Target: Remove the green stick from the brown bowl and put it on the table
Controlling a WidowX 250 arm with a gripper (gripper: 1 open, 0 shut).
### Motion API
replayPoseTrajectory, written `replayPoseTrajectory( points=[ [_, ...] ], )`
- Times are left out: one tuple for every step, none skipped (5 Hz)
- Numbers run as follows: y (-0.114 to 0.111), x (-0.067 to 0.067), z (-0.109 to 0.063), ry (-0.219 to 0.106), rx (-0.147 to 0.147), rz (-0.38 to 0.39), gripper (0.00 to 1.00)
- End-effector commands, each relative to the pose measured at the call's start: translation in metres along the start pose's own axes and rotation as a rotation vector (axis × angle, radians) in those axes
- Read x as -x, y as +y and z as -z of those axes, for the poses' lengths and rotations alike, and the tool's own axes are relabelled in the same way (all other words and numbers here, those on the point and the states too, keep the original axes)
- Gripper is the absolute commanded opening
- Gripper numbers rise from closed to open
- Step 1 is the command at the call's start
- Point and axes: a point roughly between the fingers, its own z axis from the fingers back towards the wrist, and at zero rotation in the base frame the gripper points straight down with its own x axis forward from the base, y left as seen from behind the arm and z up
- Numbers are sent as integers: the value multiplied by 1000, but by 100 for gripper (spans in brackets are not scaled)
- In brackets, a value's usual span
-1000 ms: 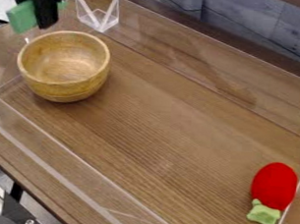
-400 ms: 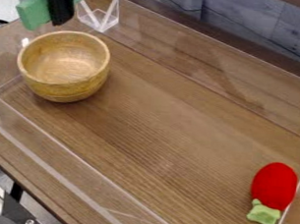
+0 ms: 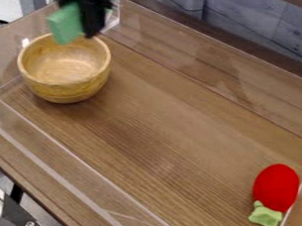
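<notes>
The green stick hangs in the air, a flat light-green block held just above the far rim of the brown bowl. My gripper is shut on the green stick's upper end and points down, its black body at the top left of the camera view. The bowl stands at the left of the table, and its inside looks empty. The fingertips are partly hidden by the stick.
A red toy with a small green stem lies near the table's right front corner. Clear acrylic walls run round the table's edges, one close behind the gripper.
My gripper has carried the green stick to the right, from beyond the bowl's left side to over its far rim.
</notes>
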Motion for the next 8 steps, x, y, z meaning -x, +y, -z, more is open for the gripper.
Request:
replayPoseTrajectory(
  points=[
    [-36, -8, 2, -42, -32, 38, 0],
    [-63, -2, 23, -26, -36, 112, 0],
    [-77, 5, 42, -14, -41, 159, 0],
    [-80, 18, 58, 3, -54, 142, 0],
    [-78, 26, 70, 16, -55, 106, 0],
    [-78, 33, 77, 26, -55, 64, 0],
    [-76, 35, 90, 34, -52, 13, 0],
    [-88, 27, 90, 37, -27, 97, 0]
  ],
)
